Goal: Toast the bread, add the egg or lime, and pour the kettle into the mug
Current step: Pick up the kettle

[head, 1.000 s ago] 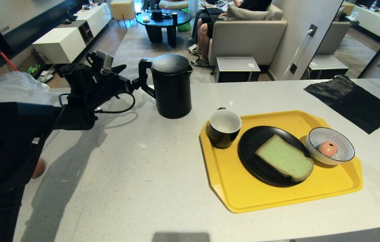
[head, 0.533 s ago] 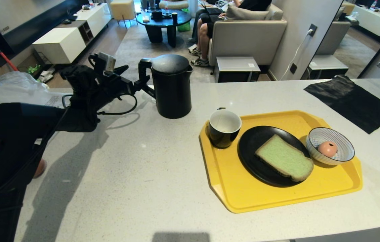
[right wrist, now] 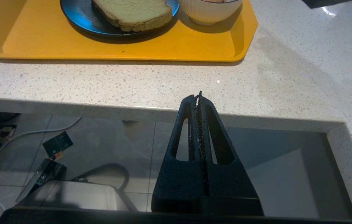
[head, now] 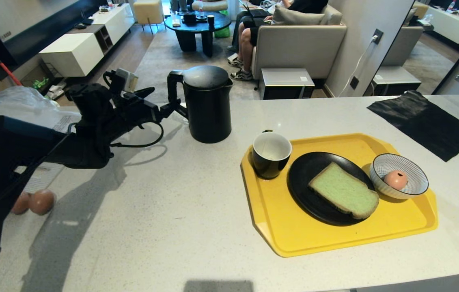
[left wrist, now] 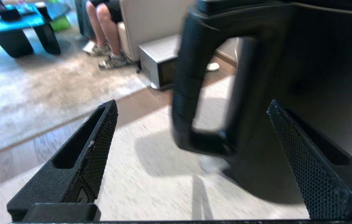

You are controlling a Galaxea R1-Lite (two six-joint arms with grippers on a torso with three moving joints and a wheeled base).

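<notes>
No step left, I judge: pouring is done. My left gripper [left wrist: 191, 124], jaws wide and empty, backs away from the kettle [head: 207, 103] handle; next, withdraw further from it.

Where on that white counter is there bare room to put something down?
The widest bare stretch of the speckled white counter lies in front of the tall black kettle, left of the yellow tray. The tray is crowded: black mug, black plate, striped bowl.

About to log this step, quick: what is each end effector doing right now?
Left end effector: open, empty, at the kettle handle.
Right end effector: closed, empty, parked below the counter edge.
</notes>
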